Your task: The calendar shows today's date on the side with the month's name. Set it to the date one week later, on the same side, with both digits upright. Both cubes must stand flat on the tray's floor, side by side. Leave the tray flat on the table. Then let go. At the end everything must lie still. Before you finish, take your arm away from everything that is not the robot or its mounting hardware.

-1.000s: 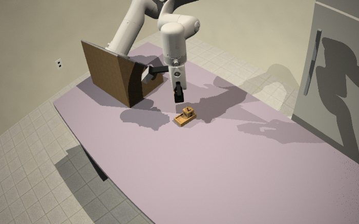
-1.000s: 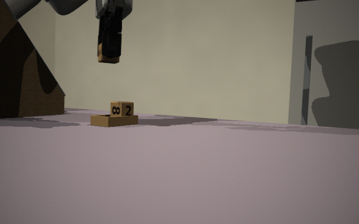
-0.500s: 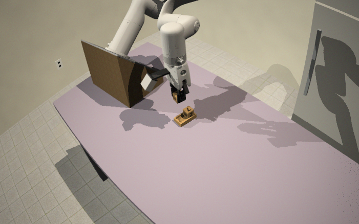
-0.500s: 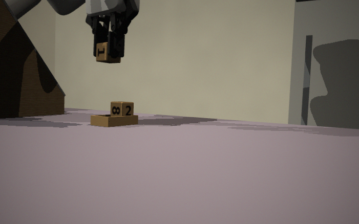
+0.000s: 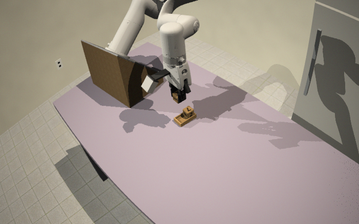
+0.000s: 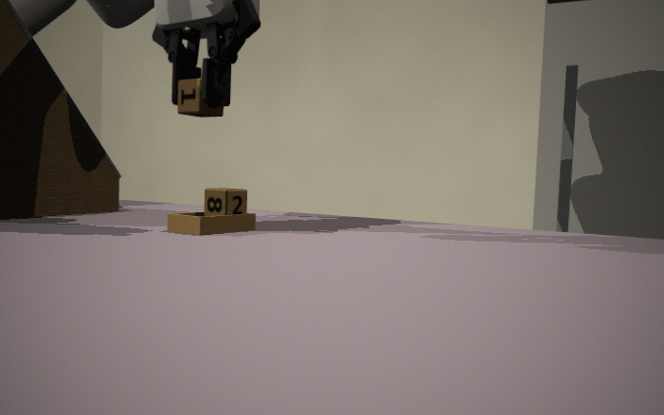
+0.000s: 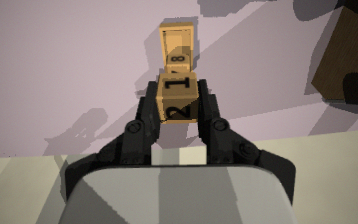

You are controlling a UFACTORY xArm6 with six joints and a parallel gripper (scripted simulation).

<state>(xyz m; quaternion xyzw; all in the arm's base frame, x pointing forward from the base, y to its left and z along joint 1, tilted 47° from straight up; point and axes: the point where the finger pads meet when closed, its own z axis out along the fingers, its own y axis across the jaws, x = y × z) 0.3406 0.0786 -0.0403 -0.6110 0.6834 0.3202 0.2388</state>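
My gripper is shut on a wooden cube, held in the air above and behind the tray. The held cube shows a 1 lying on its side in the exterior view; the wrist view shows its 1 and 2. The tray is flat on the table. A second cube stands in the tray's right end, with an upright 2, a sideways 8 and an L-like mark on top. No month name is visible.
A large brown wedge-shaped block stands to the left of the arm. A grey cabinet stands beyond the table's right edge. The tray's left end holds no cube.
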